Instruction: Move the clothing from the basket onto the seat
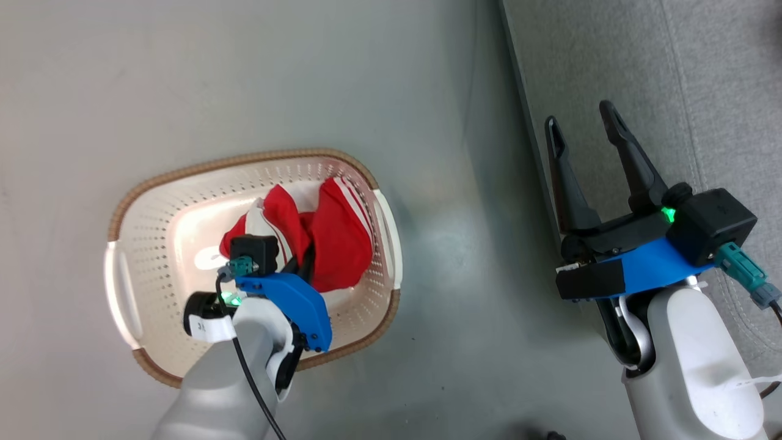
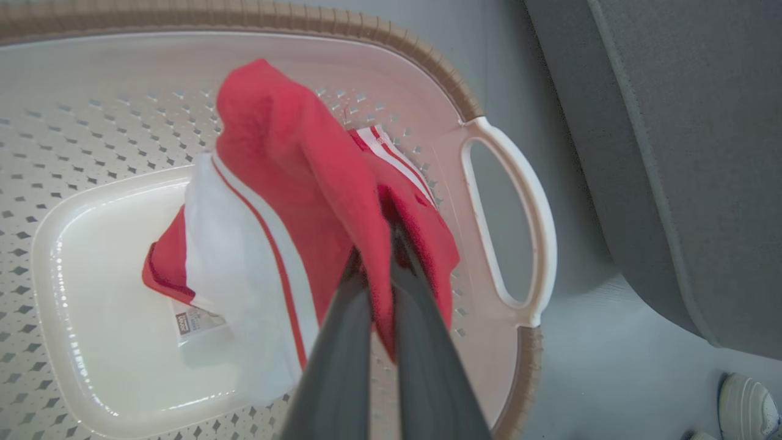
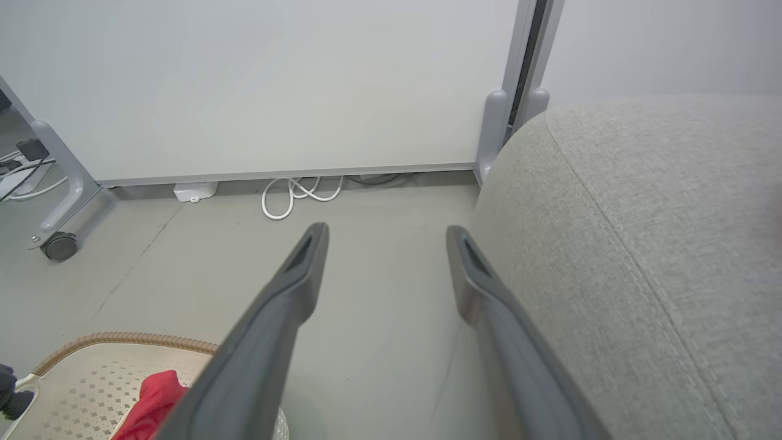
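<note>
Your left gripper clamped tight on red clothing inside basket. Your right gripper jaws wide, empty, over left edge of seat.

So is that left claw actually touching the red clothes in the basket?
Touching. The left wrist view shows the left gripper shut on a fold of the clothing.

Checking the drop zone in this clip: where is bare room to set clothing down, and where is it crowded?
The seat is bare ahead of the open right gripper. The floor strip between basket and seat is free. Crowded: the basket's right half, where the left gripper is shut on the clothing.
</note>
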Tool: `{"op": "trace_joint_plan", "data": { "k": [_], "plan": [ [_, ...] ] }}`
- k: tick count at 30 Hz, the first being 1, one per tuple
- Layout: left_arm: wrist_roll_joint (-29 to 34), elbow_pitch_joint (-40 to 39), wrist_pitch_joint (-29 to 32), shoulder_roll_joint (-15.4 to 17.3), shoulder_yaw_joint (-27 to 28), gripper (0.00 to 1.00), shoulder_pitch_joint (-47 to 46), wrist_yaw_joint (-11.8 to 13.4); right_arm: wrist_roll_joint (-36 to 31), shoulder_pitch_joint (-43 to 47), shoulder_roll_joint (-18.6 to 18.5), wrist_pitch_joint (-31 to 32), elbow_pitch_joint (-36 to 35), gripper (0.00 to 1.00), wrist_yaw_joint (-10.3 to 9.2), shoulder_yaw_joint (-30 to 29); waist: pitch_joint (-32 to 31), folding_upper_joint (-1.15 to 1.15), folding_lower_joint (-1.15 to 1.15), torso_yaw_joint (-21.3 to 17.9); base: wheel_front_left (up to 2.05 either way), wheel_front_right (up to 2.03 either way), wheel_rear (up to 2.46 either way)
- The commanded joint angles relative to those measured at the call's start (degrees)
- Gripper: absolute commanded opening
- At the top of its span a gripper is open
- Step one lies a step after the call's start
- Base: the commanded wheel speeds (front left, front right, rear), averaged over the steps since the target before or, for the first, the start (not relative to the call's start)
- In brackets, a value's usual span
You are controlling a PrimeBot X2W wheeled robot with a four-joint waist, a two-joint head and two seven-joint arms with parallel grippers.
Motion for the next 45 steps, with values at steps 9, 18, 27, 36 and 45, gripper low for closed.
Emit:
{"op": "trace_joint_plan", "data": {
  "k": [9, 18, 27, 36, 45],
  "plan": [
    [-5.65, -5.24, -1.33, -0.03, -5.50, 0.00, 6.33, -0.38, -0.69, 5.59, -1.17, 3.23, -0.10, 1.00, 0.01, -1.35, -14.51, 0.00, 0.00, 5.55, 0.00, 0.00, 0.00],
    [-8.77, -10.33, -1.94, -0.03, -10.21, 0.00, 10.28, -0.40, 0.09, 12.96, -1.95, 5.71, -0.21, 1.00, 0.01, -2.83, -26.37, 0.00, 0.00, 9.44, 0.00, 0.00, 0.00],
    [-5.43, -15.62, -1.94, -0.03, -8.07, 0.00, 11.21, -0.40, 0.83, 17.59, -1.77, 7.32, -1.00, 1.00, 0.01, -3.66, -33.79, 0.00, 0.00, 11.93, 0.00, 0.00, 0.00],
    [-2.25, -20.67, -1.95, -0.02, -8.68, 0.00, 11.33, -0.41, 1.11, 21.37, -1.29, 8.55, -1.32, 1.00, 0.01, -4.44, -39.05, 0.00, 0.00, 13.71, 0.00, 0.00, 0.00],
    [-2.83, -24.14, -1.96, -0.03, -12.31, 0.00, 6.62, -0.41, 1.50, 22.57, -0.76, 8.70, -1.38, 1.00, 0.01, -4.33, -40.75, 0.00, 0.00, 14.68, 0.00, 0.00, 0.00]
  ]
}}
